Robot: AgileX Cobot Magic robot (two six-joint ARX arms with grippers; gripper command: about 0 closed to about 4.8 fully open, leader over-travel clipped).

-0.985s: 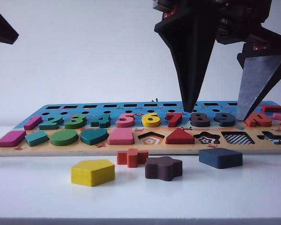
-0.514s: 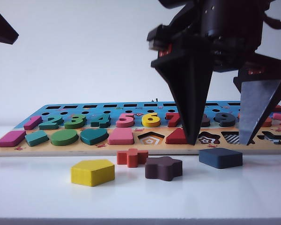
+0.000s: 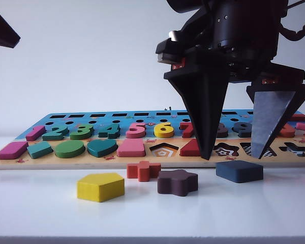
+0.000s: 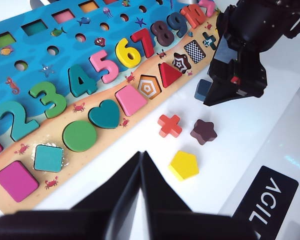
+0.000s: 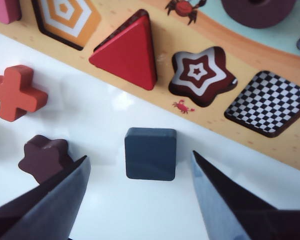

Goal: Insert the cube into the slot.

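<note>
The cube (image 3: pixel 239 171) (image 5: pixel 151 153), a flat dark navy block, lies on the white table just in front of the puzzle board. My right gripper (image 3: pixel 231 157) (image 5: pixel 139 156) hangs open right above it, one finger on each side, touching nothing. The slot (image 5: pixel 269 102) (image 3: pixel 269 152), a square cutout with a checkerboard base, sits on the board just behind the cube; one finger partly hides it in the exterior view. The left wrist view shows the cube (image 4: pixel 202 89) half hidden by the right arm. My left gripper (image 4: pixel 141 154) is shut and empty, high over the table's left side.
A yellow pentagon (image 3: pixel 100 186), a red cross (image 3: pixel 143 170) and a dark brown star block (image 3: pixel 177 182) lie loose on the table left of the cube. The puzzle board (image 3: pixel 91 161) carries numbers and shapes, with star (image 5: pixel 200 75) and pentagon (image 5: pixel 65 17) cutouts open.
My right gripper has come down a little to just above the cube, its fingers slightly closer together. The left arm and the blocks have not moved.
</note>
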